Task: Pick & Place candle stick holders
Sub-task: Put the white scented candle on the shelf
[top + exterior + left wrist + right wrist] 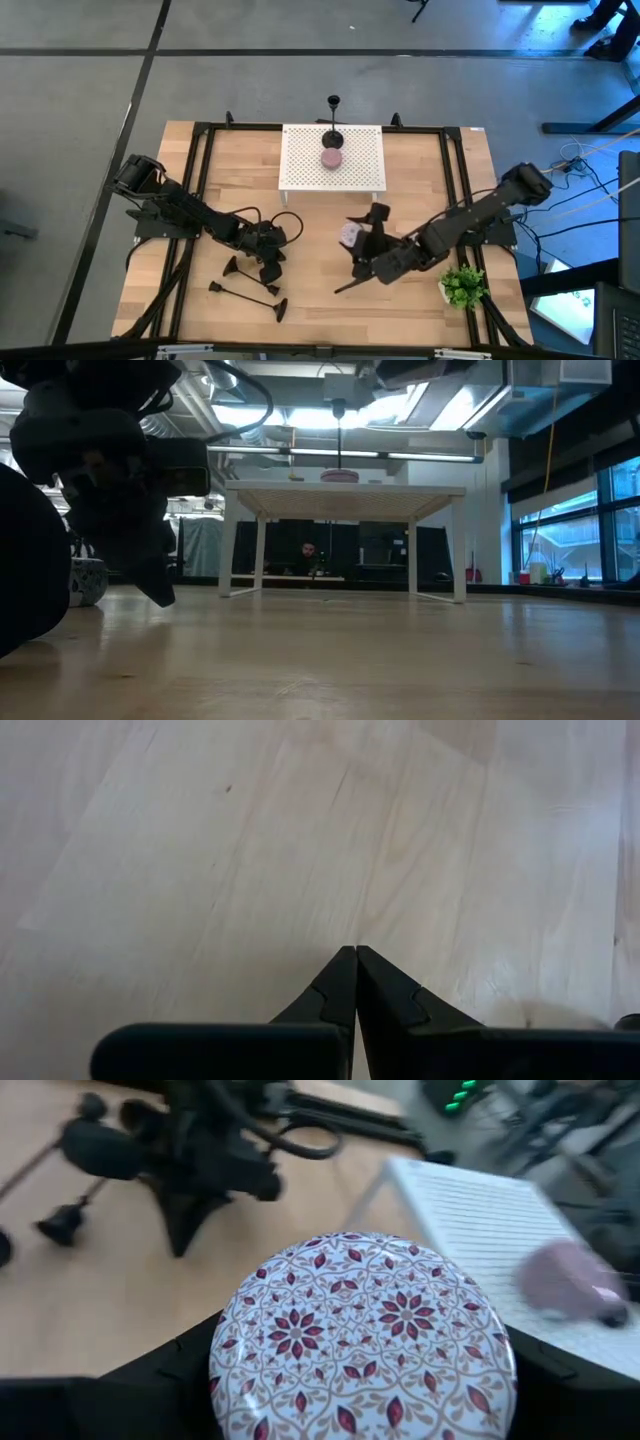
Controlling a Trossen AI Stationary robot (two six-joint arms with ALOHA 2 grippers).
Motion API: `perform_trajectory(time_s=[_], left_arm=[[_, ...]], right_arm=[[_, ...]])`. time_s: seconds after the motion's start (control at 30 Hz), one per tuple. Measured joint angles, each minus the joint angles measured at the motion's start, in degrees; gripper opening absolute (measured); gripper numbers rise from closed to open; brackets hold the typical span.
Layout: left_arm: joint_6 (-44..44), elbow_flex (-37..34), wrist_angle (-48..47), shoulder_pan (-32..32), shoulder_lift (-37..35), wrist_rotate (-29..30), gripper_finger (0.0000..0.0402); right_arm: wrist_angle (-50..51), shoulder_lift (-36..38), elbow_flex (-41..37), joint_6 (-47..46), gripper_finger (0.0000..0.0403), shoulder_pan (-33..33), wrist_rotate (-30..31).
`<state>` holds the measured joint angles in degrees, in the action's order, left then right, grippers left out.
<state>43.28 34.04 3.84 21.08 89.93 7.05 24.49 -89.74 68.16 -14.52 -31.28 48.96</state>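
While the left gripper (268, 262) hangs low over the wood with its fingertips (352, 970) pressed together on nothing, two candle stick holders (245, 293) lie tipped over on the table (320, 310) just beside it, toward the near edge. Further along, at table centre-back, a white perforated stand (300, 150) carries a third holder (333, 120), upright at its far edge, with a pink round object (332, 157) just beside it.

Right of centre, the right gripper (362, 245) has its jaws spread wide around a patterned round tin (362, 1335), lid facing the wrist camera. A small green plant (463, 285) sits near the right arm.

Risks, as judged: the tin is no holder, so the right arm may be occupied with the wrong item. Fallen holders are thin-stemmed and could roll or pivot when pinched. The upright holder could topple if the stand is bumped.
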Motion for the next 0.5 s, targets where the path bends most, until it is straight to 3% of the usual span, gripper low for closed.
perform_trajectory(time_s=[0.13, 0.5], left_arm=[[-0.4, 0.0, 0.8, 0.0, 0.0, 0.2, 0.0003], [-0.5, 0.0, 1.1, 0.0, 0.0, 0.3, 0.0002]], right_arm=[[4.3, 1.3, 0.0, -2.9, 0.0292, -0.5, 5.1], [13.4, 2.0, 0.0, -8.6, 0.0292, 2.7, 5.4]])
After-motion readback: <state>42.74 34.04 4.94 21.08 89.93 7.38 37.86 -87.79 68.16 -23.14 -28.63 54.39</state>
